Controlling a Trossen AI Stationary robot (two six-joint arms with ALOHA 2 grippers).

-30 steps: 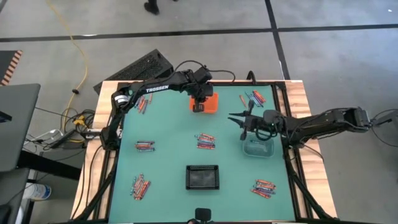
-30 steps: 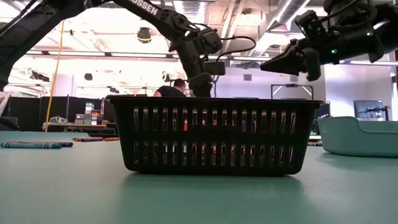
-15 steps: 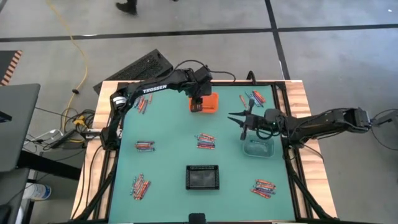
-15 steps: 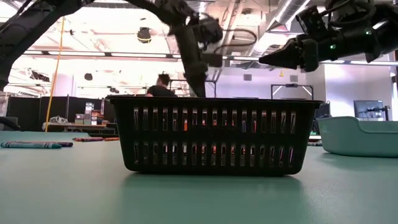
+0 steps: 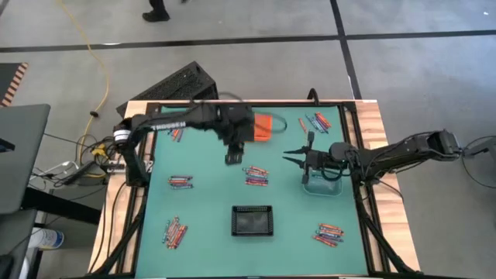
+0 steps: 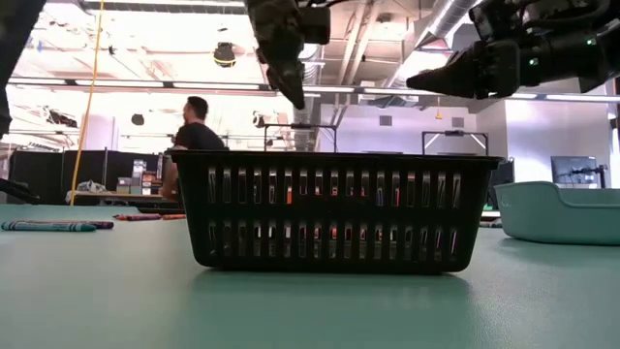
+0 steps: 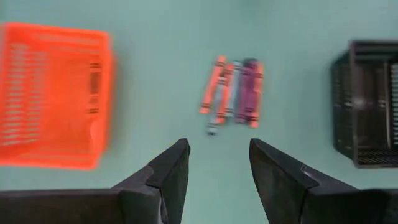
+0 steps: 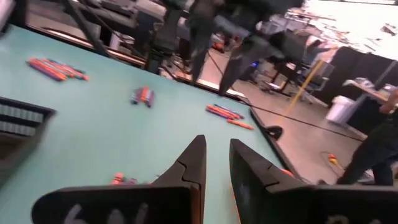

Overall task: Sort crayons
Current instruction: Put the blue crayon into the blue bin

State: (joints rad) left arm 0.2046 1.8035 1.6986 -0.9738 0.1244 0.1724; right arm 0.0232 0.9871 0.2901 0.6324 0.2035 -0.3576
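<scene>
The left gripper (image 7: 219, 163) hangs with its fingers parted and empty above the mat between the orange bin (image 7: 53, 93) and a small central cluster of crayons (image 7: 233, 92), the black bin (image 7: 372, 102) farther off. The right gripper (image 5: 293, 154), fingers spread with nothing between them, hovers beside the teal bin (image 5: 321, 185); other crayon bunches (image 5: 179, 181) lie scattered around the green mat (image 5: 209, 194)
</scene>
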